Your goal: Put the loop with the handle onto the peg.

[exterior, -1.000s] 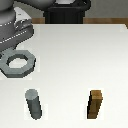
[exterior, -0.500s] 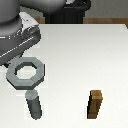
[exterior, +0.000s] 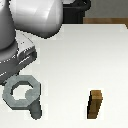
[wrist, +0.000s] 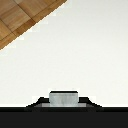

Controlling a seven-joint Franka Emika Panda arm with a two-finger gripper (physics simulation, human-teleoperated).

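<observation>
Nearest, at about 7 o'clock on the white table [exterior: 80, 60], stands 1 peg [exterior: 36, 111], a short dark grey cylinder, upright; only its lower part shows, and a bit of its top through the ring's hole, because the ring sits in front of and over its top. Level with it at about 5 o'clock, well apart, stands 1 brown wooden block [exterior: 96, 104], upright on the table.

The 1 ring [exterior: 20, 93], grey with an eight-sided hole, hangs tilted above the peg, its rim overlapping the peg's top; the hole lies up and towards 9 o'clock of the peg, not around it. Its handle runs up under the arm.

Behind, from 9 to 12 o'clock, the 1 arm [exterior: 35, 17] fills the far corner, and its gripper [exterior: 14, 70] is over the ring's handle. The fingers pinch it, and the ring has moved with the arm. The wrist view shows a grey piece [wrist: 64, 98] between the black fingers against the white table, and brown wooden floor in a corner.
</observation>
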